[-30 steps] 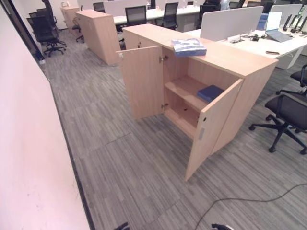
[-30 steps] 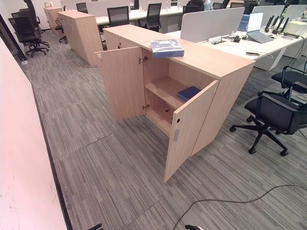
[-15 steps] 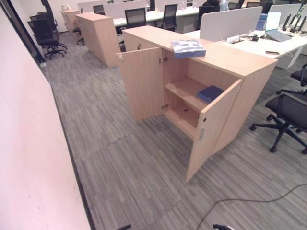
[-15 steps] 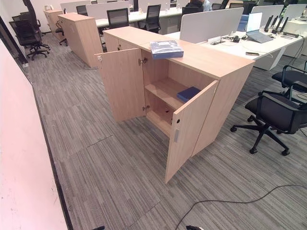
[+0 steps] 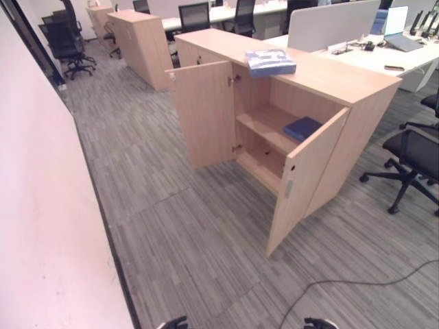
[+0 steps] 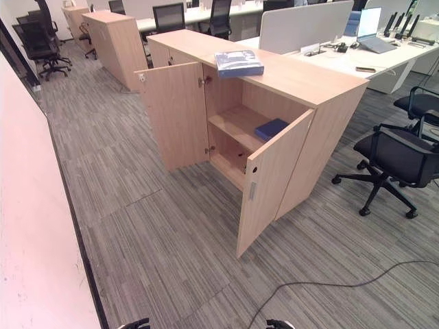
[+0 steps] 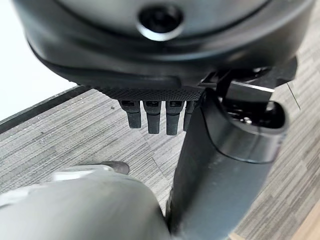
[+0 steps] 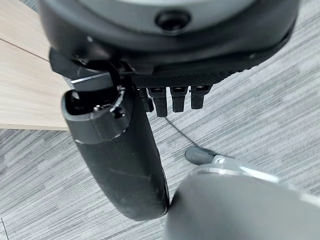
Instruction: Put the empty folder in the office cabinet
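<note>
You've barely started: cabinet [image 5: 322, 123] doors stand open mid-frame; the light-blue folder [image 5: 271, 64] lies on its top, upper centre; left robot hand [image 7: 150, 112] and right robot hand [image 8: 172, 97] hang relaxed, empty; pickup & shelving remain.

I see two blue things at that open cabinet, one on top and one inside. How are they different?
The folder on the cabinet top is light blue with white print and looks thicker; the folder on the shelf is plain dark blue and flatter. The first lies out in the open on the cabinet; the second sits inside, on the upper shelf toward its right end. Both lie flat, and no hand touches them.
</note>
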Controlling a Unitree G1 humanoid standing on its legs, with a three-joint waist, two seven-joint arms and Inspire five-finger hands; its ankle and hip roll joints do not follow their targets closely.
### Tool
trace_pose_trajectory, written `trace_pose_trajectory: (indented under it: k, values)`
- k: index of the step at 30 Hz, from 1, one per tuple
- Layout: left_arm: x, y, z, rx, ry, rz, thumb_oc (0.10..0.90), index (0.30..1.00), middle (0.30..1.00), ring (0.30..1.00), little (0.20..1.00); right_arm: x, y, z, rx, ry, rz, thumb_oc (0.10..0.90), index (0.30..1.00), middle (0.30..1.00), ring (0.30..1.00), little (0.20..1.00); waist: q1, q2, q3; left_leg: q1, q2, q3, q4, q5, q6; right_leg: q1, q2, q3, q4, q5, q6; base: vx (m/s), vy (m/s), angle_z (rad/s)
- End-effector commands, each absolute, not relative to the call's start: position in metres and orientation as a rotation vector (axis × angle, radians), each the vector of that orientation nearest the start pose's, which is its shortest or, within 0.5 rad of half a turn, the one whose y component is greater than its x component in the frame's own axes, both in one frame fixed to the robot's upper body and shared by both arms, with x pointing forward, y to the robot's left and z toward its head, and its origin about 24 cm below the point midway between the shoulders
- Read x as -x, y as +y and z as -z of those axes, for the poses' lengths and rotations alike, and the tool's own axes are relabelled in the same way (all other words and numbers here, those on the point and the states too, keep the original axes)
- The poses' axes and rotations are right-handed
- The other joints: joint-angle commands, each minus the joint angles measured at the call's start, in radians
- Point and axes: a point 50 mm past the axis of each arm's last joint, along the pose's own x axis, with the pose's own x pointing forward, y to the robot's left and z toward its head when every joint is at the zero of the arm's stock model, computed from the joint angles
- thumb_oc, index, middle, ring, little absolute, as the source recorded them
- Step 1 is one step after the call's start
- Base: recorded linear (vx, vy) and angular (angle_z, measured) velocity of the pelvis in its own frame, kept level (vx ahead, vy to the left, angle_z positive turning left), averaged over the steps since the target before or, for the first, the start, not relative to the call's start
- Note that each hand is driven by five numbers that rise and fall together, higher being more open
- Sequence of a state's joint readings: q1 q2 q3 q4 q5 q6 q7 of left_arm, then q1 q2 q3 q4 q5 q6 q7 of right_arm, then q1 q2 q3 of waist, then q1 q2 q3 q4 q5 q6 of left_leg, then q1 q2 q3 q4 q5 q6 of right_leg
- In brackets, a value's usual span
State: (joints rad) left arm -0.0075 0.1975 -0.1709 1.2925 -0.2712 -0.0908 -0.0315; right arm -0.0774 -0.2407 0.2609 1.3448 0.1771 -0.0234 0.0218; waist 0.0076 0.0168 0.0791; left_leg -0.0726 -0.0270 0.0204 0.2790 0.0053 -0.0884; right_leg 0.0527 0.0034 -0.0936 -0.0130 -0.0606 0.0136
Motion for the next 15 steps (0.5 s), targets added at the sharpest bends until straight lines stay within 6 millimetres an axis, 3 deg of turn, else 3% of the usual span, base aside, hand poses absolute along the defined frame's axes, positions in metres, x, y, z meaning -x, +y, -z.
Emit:
trace_pose_trajectory:
  k: [1,2,3,4,5,6,7,8,10,11,14,15]
  values:
    - [-0.08,0.219,0.167,-0.072,1.214,-0.117,0.8,0.9,0.9,0.9,0.9,-0.086,-0.249,0.161,0.311,1.304,0.05,0.8,0.9,0.9,0.9,0.9,-0.01,-0.038,0.054,-0.108,-0.011,-0.025,0.195,-0.067,0.056,0.098,0.001,-0.026,-0.01,-0.046,-0.013,0.01,-0.097,-0.04]
    - [-0.08,0.219,0.167,-0.069,1.215,-0.124,0.8,0.9,0.9,0.9,0.9,-0.089,-0.253,0.159,0.323,1.296,0.06,0.8,0.9,0.9,0.9,0.9,-0.003,-0.038,0.07,-0.19,-0.023,-0.033,0.252,-0.024,0.066,0.106,0.002,-0.032,-0.015,-0.053,-0.019,0.02,-0.064,-0.05]
    - [-0.08,0.219,0.167,-0.069,1.215,-0.124,0.8,0.9,0.9,0.9,0.9,-0.089,-0.253,0.159,0.323,1.296,0.06,0.8,0.9,0.9,0.9,0.9,-0.004,-0.037,0.069,-0.192,-0.022,-0.034,0.255,-0.025,0.066,0.106,0.003,-0.032,-0.015,-0.053,-0.019,0.11,-0.014,-0.15]
    - [-0.072,0.221,0.168,-0.053,1.234,-0.146,0.8,0.9,0.9,0.9,0.9,-0.09,-0.255,0.158,0.326,1.296,0.065,0.8,0.9,0.9,0.9,0.9,0.008,-0.036,0.068,-0.242,-0.032,-0.034,0.176,-0.015,0.073,0.115,0.001,-0.023,-0.023,-0.064,-0.012,0.1,0.017,-0.11]
    - [-0.072,0.221,0.168,-0.053,1.234,-0.146,0.8,0.9,0.9,0.9,0.9,-0.09,-0.255,0.158,0.325,1.296,0.065,0.8,0.9,0.9,0.9,0.9,0.01,-0.037,0.069,-0.239,-0.033,-0.033,0.174,-0.014,0.073,0.117,-0.001,-0.022,-0.024,-0.065,-0.012,0.24,0.079,-0.22]
    - [-0.064,0.223,0.169,-0.039,1.254,-0.171,0.8,0.9,0.9,0.9,0.9,-0.091,-0.258,0.157,0.328,1.292,0.071,0.8,0.9,0.9,0.9,0.9,0.021,-0.021,0.069,-0.243,-0.005,-0.04,0.031,0.053,0.059,0.134,0.006,-0.009,-0.031,-0.083,-0.008,0.14,0.062,-0.14]
    - [-0.064,0.223,0.169,-0.039,1.254,-0.171,0.8,0.9,0.9,0.9,0.9,-0.091,-0.258,0.157,0.328,1.292,0.071,0.8,0.9,0.9,0.9,0.9,0.021,-0.022,0.071,-0.239,-0.006,-0.039,0.026,0.055,0.059,0.135,0.004,-0.009,-0.031,-0.083,-0.008,0.31,0.158,-0.2]
    - [-0.06,0.225,0.169,-0.034,1.261,-0.193,0.8,0.9,0.9,0.9,0.9,-0.094,-0.26,0.155,0.334,1.279,0.083,0.8,0.9,0.9,0.9,0.9,0.031,0.003,0.08,-0.284,0.044,-0.042,-0.168,0.142,0.037,0.167,0.011,0.006,-0.043,-0.104,-0.003,0.26,0.126,-0.11]
    - [-0.06,0.225,0.169,-0.031,1.259,-0.201,0.8,0.9,0.9,0.9,0.9,-0.095,-0.261,0.155,0.336,1.276,0.089,0.8,0.9,0.9,0.9,0.9,0.038,0.004,0.089,-0.279,0.058,-0.031,-0.237,0.159,0.031,0.187,0.006,0.014,-0.047,-0.11,-0.003,0.3,0.138,0.05]
    - [-0.056,0.225,0.17,-0.02,1.265,-0.224,0.8,0.9,0.9,0.9,0.9,-0.092,-0.262,0.156,0.337,1.288,0.093,0.8,0.9,0.9,0.9,0.9,0.053,0.015,0.093,-0.295,0.089,-0.024,-0.35,0.19,0.009,0.238,0.003,0.036,-0.058,-0.133,0.002,0.38,0.176,0.04]
    - [-0.034,0.227,0.172,0.004,1.322,-0.28,0.8,0.9,0.9,0.9,0.9,-0.079,-0.26,0.159,0.336,1.331,0.075,0.8,0.9,0.9,0.9,0.9,0.077,0.028,0.052,-0.288,0.15,0.016,-0.366,0.239,-0.02,0.316,-0.033,0.078,-0.068,-0.169,0.037,0.67,0.374,-0.24]
    - [-0.029,0.23,0.172,0.004,1.334,-0.301,0.8,0.9,0.9,0.9,0.9,-0.072,-0.259,0.161,0.335,1.358,0.069,0.8,0.9,0.9,0.9,0.9,0.087,0.031,0.024,-0.278,0.161,0.046,-0.366,0.294,-0.03,0.328,-0.063,0.064,-0.064,-0.185,0.052,0.64,0.405,-0.84]
